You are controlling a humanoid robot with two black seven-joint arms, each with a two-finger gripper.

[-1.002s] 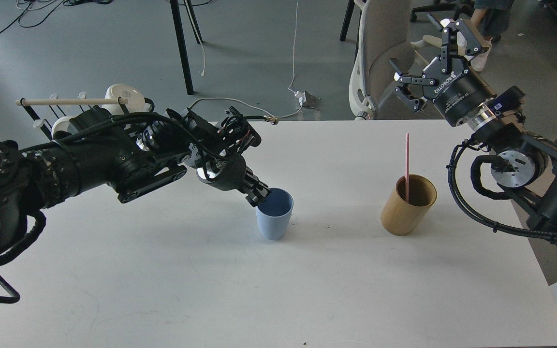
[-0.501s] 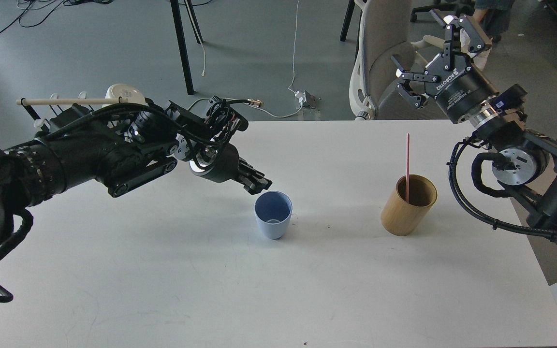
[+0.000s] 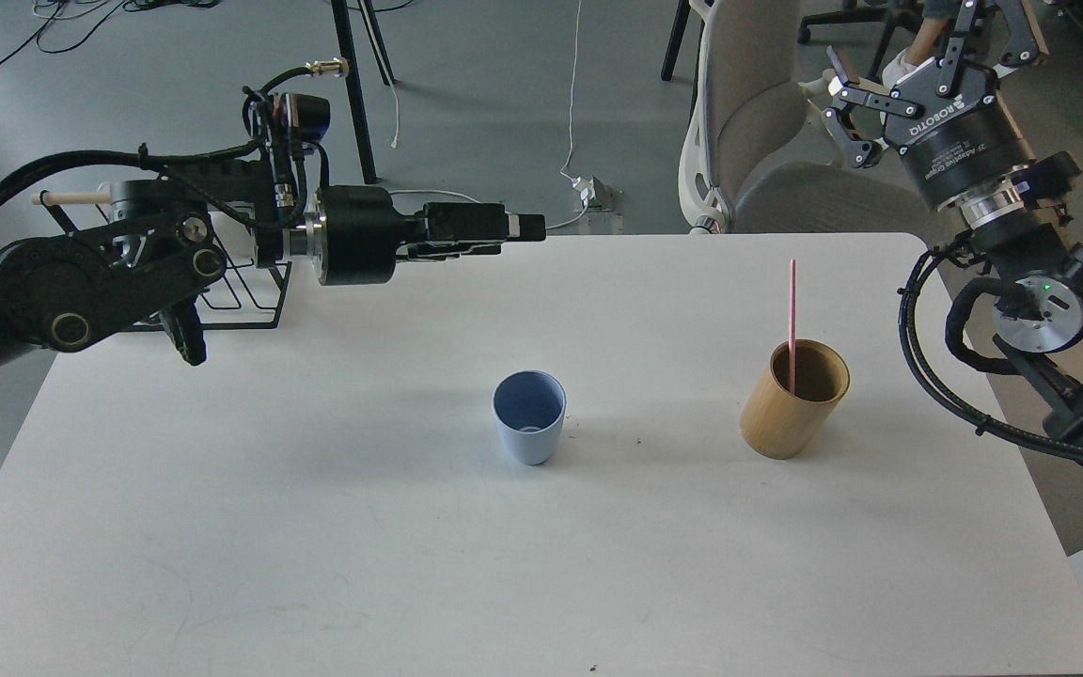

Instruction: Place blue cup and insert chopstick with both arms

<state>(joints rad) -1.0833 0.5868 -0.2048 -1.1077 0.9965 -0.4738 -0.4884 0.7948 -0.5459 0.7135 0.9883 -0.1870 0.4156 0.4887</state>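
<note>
The blue cup [image 3: 529, 418] stands upright and empty near the middle of the white table [image 3: 316, 527]. The pink-red chopstick [image 3: 792, 310] stands upright in the tan wooden cup [image 3: 791, 402], to the right of the blue cup. My left gripper [image 3: 530, 228] points right, high above the table, well up over the blue cup's area. It holds nothing; seen side-on, its fingers cannot be told apart. My right gripper [image 3: 918, 42] is open and empty, raised at the top right behind the table, its far finger cut by the frame edge.
A black wire rack [image 3: 245, 296] with a pale wooden rod [image 3: 71, 197] stands at the table's back left, behind my left arm. A grey office chair [image 3: 758, 122] stands behind the table's back edge. Cables and table legs lie on the floor beyond.
My left gripper let go of the blue cup's rim, and rose about straight up, now pointing right. My right gripper moved up and to the right. The cup and chopstick stayed put.
</note>
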